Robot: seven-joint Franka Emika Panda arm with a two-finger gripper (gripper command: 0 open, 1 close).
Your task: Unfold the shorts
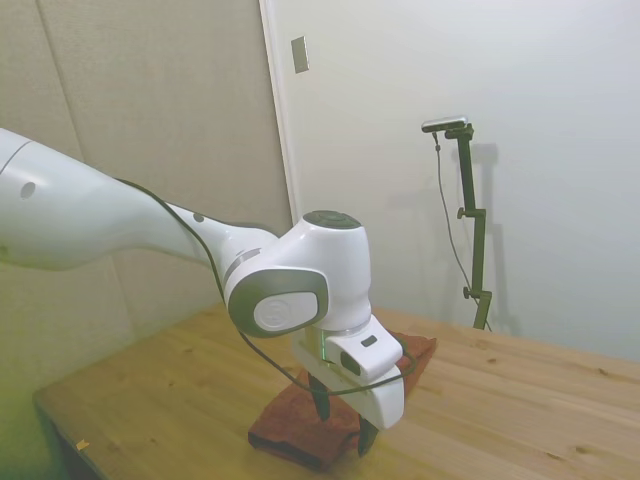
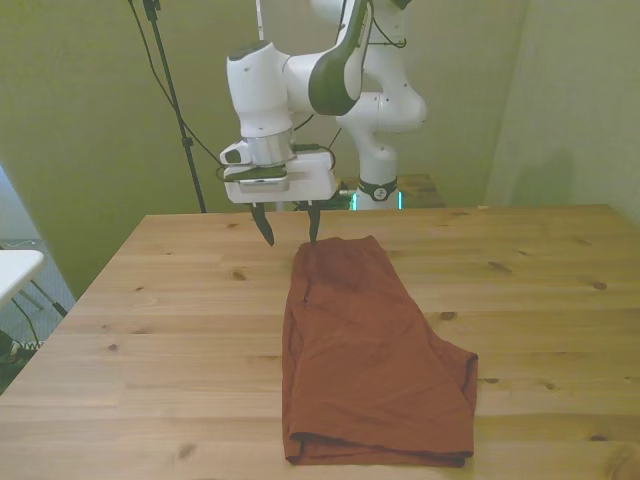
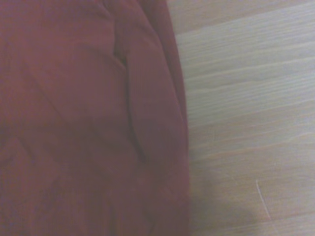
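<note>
The rust-brown shorts [image 2: 370, 350] lie folded flat on the wooden table [image 2: 150, 330], running from close to its far edge toward its near edge. My gripper [image 2: 288, 228] hangs open and empty, fingers pointing down, just above the shorts' far corner on the front view's left. In the side view the gripper [image 1: 343, 425] stands in front of the shorts [image 1: 285, 420] and hides much of them. The wrist view shows the shorts [image 3: 88, 123] with soft creases, their edge running beside bare wood [image 3: 246, 98].
Bare tabletop lies on both sides of the shorts. A white surface [image 2: 15, 270] sits off the table at the front view's left. Cables and a stand [image 2: 180, 120] hang behind the table's far edge.
</note>
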